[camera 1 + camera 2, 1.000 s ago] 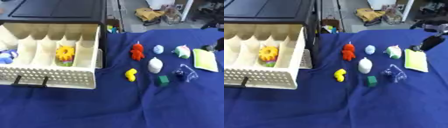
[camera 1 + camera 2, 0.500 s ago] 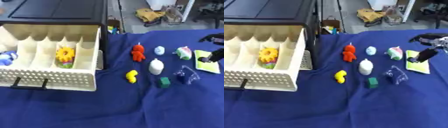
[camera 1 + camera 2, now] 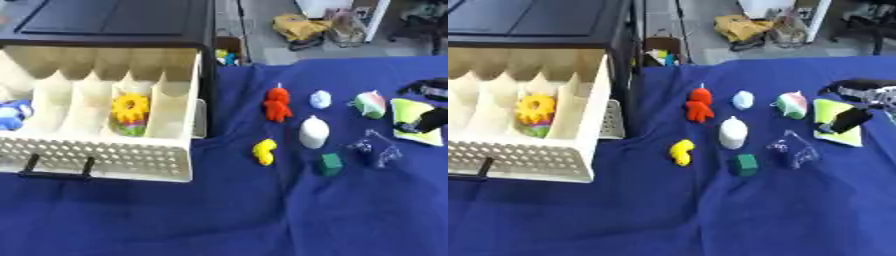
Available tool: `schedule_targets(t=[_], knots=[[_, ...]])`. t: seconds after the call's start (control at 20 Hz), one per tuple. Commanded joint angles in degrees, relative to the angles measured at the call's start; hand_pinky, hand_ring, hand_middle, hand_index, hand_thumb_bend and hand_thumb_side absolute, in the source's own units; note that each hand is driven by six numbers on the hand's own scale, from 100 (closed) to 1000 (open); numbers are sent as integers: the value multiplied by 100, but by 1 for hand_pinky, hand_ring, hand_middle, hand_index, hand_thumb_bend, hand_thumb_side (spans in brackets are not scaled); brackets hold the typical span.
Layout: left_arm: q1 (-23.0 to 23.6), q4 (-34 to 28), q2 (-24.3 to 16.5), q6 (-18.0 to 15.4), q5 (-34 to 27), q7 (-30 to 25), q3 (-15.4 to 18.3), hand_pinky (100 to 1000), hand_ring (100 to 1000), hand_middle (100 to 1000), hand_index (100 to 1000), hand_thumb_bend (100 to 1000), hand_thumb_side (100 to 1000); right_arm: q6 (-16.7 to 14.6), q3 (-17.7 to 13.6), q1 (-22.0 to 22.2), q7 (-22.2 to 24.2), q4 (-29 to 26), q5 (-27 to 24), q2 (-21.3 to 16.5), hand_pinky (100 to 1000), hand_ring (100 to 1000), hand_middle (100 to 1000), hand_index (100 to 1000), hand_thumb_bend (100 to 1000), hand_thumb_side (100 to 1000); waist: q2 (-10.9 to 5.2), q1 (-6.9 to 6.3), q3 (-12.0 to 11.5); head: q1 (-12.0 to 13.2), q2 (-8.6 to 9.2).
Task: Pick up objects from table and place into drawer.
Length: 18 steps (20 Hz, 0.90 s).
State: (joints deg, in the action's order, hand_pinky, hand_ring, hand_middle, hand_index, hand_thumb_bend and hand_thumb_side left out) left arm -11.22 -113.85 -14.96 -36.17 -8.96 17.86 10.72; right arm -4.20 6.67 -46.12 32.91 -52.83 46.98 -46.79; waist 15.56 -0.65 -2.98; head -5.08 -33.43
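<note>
Right hand (image 3: pixel 849 120) at right edge, fingers down on the yellow-green pad (image 3: pixel 837 128); whether gripping, cannot tell. Best to pinch its edge, lift clear, carry to drawer (image 3: pixel 105 155) at left.

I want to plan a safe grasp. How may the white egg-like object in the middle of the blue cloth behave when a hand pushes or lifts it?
The white egg-like object stands upright on a wide base, so a sideways push would probably not tip it. Its rounded, smooth-looking surface may slip between fingers and could roll once down. The green cube and yellow piece sit close, so it might knock them.
</note>
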Motion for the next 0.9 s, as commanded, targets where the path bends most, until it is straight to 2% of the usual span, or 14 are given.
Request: schedule_targets(t=[0.05,0.2,0.45,0.9], knots=[[-56,-74,-37,-2,33,-7,-9,444,678,576,788,181,965,64,-144,-76,-150,83,17,-147,959,1000,1000,1000,383,424,-77,1,1,-38,83],[-55,-74,-29,1,40,-10,-12,443,678,576,787,179,966,144,-205,-61,-320,192,1,-130,956,1000,993,1000,418,469,-70,-9,4,-51,102],[-48,-74,-15,8,55,-6,-11,443,679,577,788,178,966,227,-271,-7,-553,351,-71,-92,955,1000,989,1000,424,491,-59,-25,-3,-59,133],[-74,-74,4,30,89,15,-11,441,679,577,788,177,964,247,-291,120,-500,464,-319,-29,955,1000,982,1000,442,492,-17,-25,9,-59,157]])
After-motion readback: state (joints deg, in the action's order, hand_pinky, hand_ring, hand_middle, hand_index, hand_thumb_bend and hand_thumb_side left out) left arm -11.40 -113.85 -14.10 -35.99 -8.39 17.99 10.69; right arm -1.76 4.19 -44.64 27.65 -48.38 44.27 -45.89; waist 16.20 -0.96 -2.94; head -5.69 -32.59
